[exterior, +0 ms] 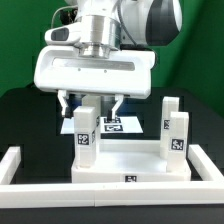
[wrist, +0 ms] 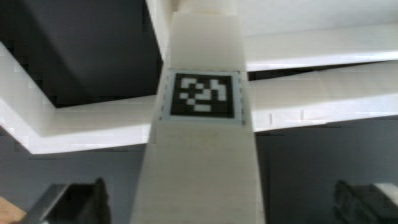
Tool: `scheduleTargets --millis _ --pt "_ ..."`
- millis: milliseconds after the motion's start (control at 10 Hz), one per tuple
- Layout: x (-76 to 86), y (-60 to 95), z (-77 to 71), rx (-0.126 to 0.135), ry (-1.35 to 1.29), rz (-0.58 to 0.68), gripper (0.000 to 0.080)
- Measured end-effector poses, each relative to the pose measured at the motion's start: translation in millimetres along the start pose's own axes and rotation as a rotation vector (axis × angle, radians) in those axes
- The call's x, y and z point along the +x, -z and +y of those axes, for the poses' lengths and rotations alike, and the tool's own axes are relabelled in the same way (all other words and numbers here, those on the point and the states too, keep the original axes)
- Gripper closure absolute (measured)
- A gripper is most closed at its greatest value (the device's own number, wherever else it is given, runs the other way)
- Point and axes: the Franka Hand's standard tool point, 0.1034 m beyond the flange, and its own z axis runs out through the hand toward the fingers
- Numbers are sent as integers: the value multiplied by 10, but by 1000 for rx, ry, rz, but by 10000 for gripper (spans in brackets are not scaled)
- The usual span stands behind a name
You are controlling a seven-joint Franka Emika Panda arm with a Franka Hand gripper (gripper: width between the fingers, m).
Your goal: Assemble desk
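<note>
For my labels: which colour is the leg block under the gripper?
White, with a black-and-white square tag; leg block shows best in wrist view.

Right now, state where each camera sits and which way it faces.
Exterior view: off the arm, above the table, looking slightly down at the tabletop panel; shows the wrist and the gripper.
Wrist view: on the wrist, looking down a leg block; dark fingertips at the edge.
Shared: that leg block and the panel.

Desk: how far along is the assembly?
Looks done: on the tabletop panel, a leg on the exterior view's right and a leg on the exterior view's left stand upright. In hand: the gripper is open, straddling the latter, not clamping. Left: the other legs aren't clearly visible; seating can't be confirmed.
</note>
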Motion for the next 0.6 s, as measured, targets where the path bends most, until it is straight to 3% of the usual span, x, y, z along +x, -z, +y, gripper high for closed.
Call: scheduleTargets --millis 600 --pt "-11 -6 19 2 -5 -12 151"
